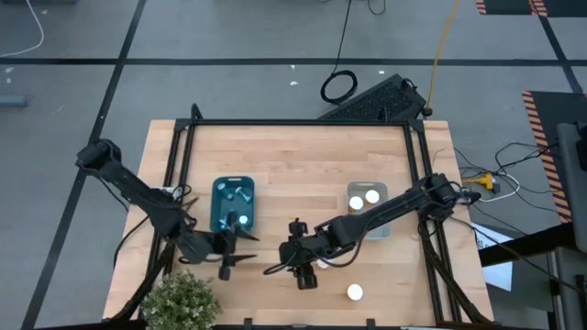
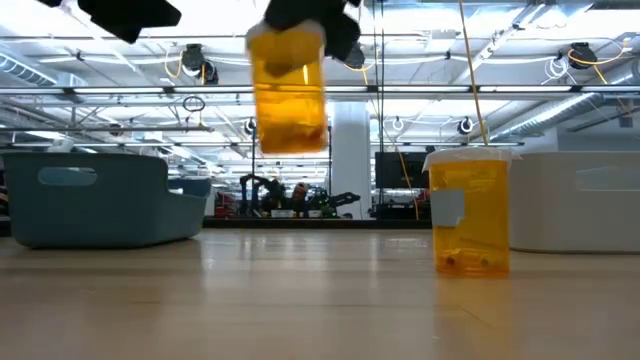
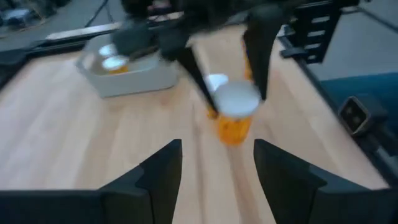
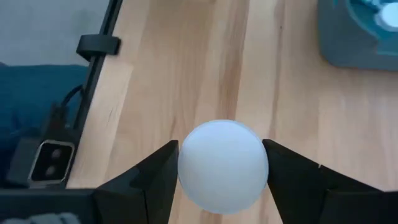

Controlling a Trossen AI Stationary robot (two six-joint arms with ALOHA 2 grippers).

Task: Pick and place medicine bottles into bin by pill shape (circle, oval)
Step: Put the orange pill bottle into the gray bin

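Two arms over a wooden table [image 1: 303, 156]. Right gripper [image 1: 304, 267] sits near the table's front middle, fingers clamped either side of one amber bottle [image 4: 222, 165]; the right wrist view shows the white cap [image 4: 222, 163] pinched between the two dark fingers [image 4: 155, 180]. In the low view this held bottle [image 2: 289, 90] hangs clear above the tabletop, tilted slightly, its top gripped. Left gripper [image 1: 229, 259] is just in front of the blue bin [image 1: 232, 203], fingers half open with nothing between them; the left wrist view looks past its open fingers [image 3: 163, 171] at the right gripper holding the bottle [image 3: 235, 115]. Bins: two. The blue bin is left of centre; white caps show inside, at least two, exact count unclear. The pale grey bin [image 1: 370, 211] is right of centre, partly under the right arm, with two white caps [image 1: 364, 199] visible in it. Loose bottles on the table: two, one standing upright at the front right [image 1: 355, 292], well apart from both bins, the other partly hidden under the right arm; in the low view it is the amber bottle [image 2: 468, 210] resting on the wood in front of the pale bin [image 2: 590, 200]. A second white cap shows just behind the held bottle in the left wrist view; cannot tell which bottle. A green potted plant [image 1: 180, 301] is at the front left corner. A dark keyboard [image 1: 376, 99] lies on the floor beyond the table.
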